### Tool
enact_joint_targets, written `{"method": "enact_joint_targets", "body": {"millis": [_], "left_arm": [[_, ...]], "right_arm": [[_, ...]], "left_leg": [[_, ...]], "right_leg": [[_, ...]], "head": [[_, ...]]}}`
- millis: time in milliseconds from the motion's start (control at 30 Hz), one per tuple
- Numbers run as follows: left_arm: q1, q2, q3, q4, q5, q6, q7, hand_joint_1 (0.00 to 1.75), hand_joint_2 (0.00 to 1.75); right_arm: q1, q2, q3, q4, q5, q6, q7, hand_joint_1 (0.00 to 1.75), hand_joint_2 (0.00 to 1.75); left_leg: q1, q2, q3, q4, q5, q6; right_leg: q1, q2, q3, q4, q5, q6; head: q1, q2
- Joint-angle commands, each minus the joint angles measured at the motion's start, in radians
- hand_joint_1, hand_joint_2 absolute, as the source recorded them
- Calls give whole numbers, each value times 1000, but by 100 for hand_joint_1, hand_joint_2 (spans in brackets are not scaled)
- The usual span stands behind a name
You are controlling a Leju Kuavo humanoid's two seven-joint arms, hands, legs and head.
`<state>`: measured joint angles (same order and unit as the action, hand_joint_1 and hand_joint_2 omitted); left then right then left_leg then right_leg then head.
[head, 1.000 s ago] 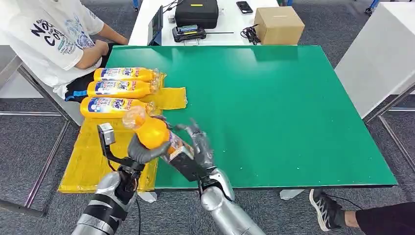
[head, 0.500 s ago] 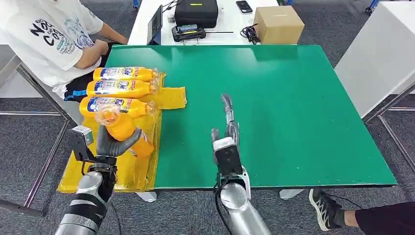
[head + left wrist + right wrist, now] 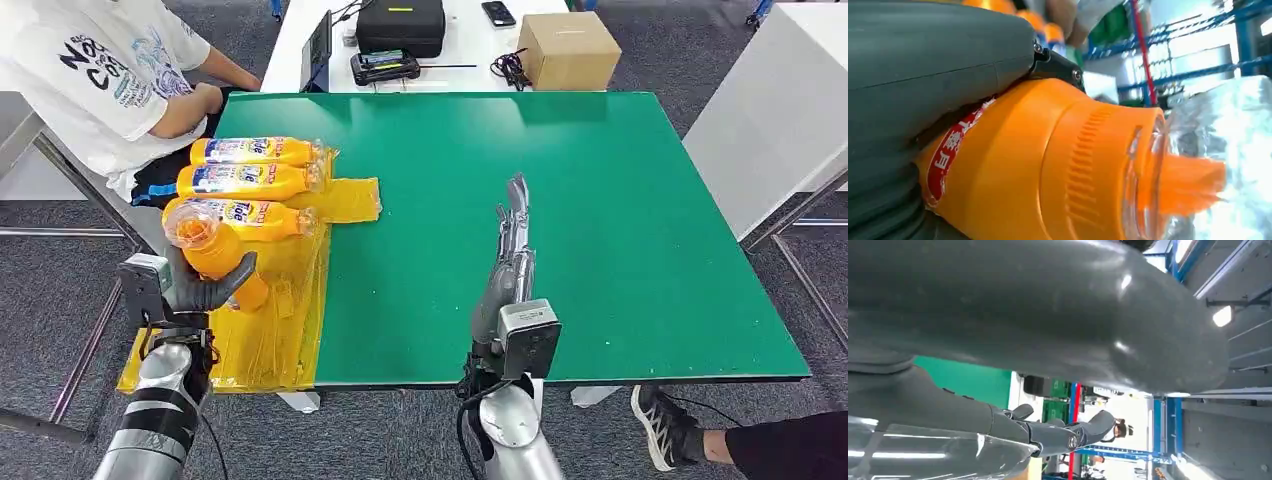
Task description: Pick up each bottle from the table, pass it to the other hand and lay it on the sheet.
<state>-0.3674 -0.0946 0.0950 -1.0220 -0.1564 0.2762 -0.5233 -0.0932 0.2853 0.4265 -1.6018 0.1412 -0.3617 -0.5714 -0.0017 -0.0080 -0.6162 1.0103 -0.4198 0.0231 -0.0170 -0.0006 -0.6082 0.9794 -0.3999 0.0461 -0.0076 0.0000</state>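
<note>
Now, starting at your far left, you see a seated person in a white printed T-shirt (image 3: 95,70) beside the green table (image 3: 600,230). Below that, your left hand (image 3: 200,290) grips an orange plastic bottle with a clear cap (image 3: 213,252), holding it tilted above the crinkled yellow plastic sheet (image 3: 270,330) that hangs over the table's near left corner. In the left wrist view the same bottle (image 3: 1048,165) sits tight against the grey thumb, its clear cap pointing away from the palm. Just beyond it, three matching orange bottles with blue and white labels (image 3: 250,182) lie side by side on the far part of the sheet, caps pointing right. Move right and you find your right hand (image 3: 510,250) raised over the bare green surface, fingers stretched out straight and holding nothing. Farther off, on the white table behind, stand a black case (image 3: 402,25) and a brown cardboard box (image 3: 570,50).
</note>
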Motion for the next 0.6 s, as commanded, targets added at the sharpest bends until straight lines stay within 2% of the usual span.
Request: {"method": "enact_joint_targets", "body": {"millis": [33, 200, 467, 600], "left_arm": [[-105, 83, -65, 120, -624, 372, 95, 175, 175], [-168, 136, -135, 321, -987, 396, 200, 175, 175], [-175, 133, -177, 358, -1050, 340, 211, 175, 175], [-170, 131, -192, 367, -1052, 255, 221, 175, 175]], "right_arm": [[-40, -29, 1, 75, -26, 31, 14, 0, 0], [-55, -36, 5, 104, -37, 56, 26, 0, 0], [-46, -44, 5, 100, -41, 73, 40, 0, 0], [-40, -41, -2, 98, -40, 81, 47, 0, 0]], "left_leg": [[1, 0, 2, 0, -1, -1], [2, 1, 7, -1, -2, -2], [1, 1, 3, -1, -1, -1], [1, 0, 5, -1, -2, -1]], "right_leg": [[1, 0, 3, -1, -1, -1], [2, 0, 7, -2, -1, -2], [1, 0, 4, -1, -1, -1], [2, -1, 6, -1, -2, -2]], "head": [[0, 0], [0, 0], [0, 0], [0, 0]]}}
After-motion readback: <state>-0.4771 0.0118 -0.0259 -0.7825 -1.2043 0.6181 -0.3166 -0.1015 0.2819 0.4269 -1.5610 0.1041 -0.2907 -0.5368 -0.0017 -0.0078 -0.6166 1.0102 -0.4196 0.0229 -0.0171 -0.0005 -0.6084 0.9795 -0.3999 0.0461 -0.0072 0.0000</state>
